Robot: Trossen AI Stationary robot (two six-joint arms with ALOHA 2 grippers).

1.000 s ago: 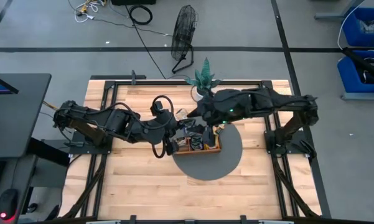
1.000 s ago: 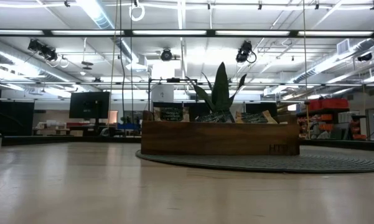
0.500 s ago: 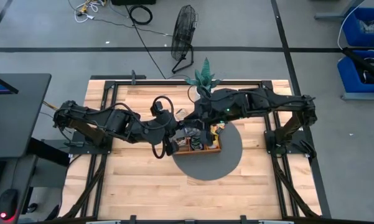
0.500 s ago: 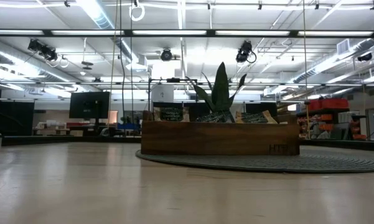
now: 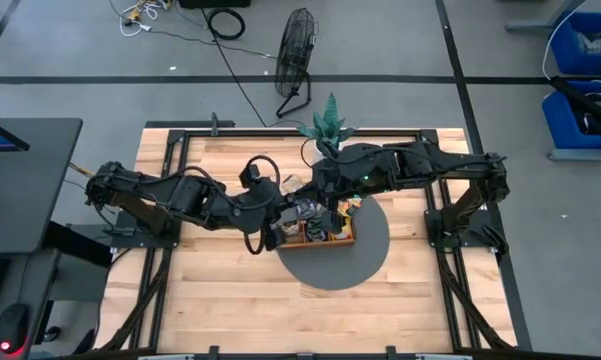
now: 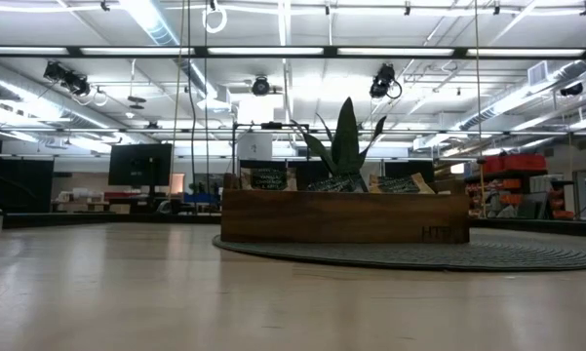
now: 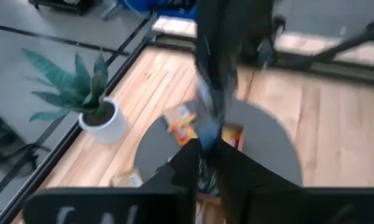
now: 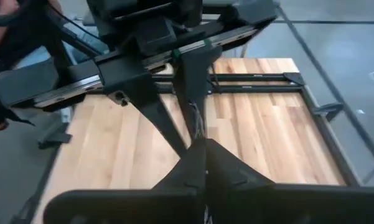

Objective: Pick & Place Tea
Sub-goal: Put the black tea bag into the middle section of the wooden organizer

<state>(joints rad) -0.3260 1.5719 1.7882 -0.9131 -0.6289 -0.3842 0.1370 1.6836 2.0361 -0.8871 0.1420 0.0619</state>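
1. High view: a wooden table [image 5: 210, 300] is seen from above, with a round grey mat [image 5: 370, 265] laid at its middle.
2. The left arm [image 5: 180, 200] and the right arm [image 5: 420, 165] are stretched in from opposite sides and are brought together over the mat's left part.
3. A brown wooden tray [image 5: 340, 241] is set on the mat. In the low view its long side wall [image 6: 341, 216] is shown resting on the mat.
4. A potted plant [image 5: 328, 122] is placed at the table's far edge, behind the tray.
5. Several sachets [image 6: 268, 178] are stood inside the tray, their tops showing above its wall. Orange ones [image 7: 185, 127] are seen in it from the left wrist view.
6. The left gripper [image 5: 298, 212] is held above the tray's left end. Its fingers are nearly together. Whether they are starting to open cannot be told.
7. The right gripper [image 5: 325, 205] is held just beside it, above the tray, with its fingers [image 8: 221, 158] drawn fully together.
8. A blurred pale-blue sachet [image 7: 205, 121] is seen in the left wrist view at the meeting point of the two grippers, above the tray. Which gripper it is clamped by cannot be made out.
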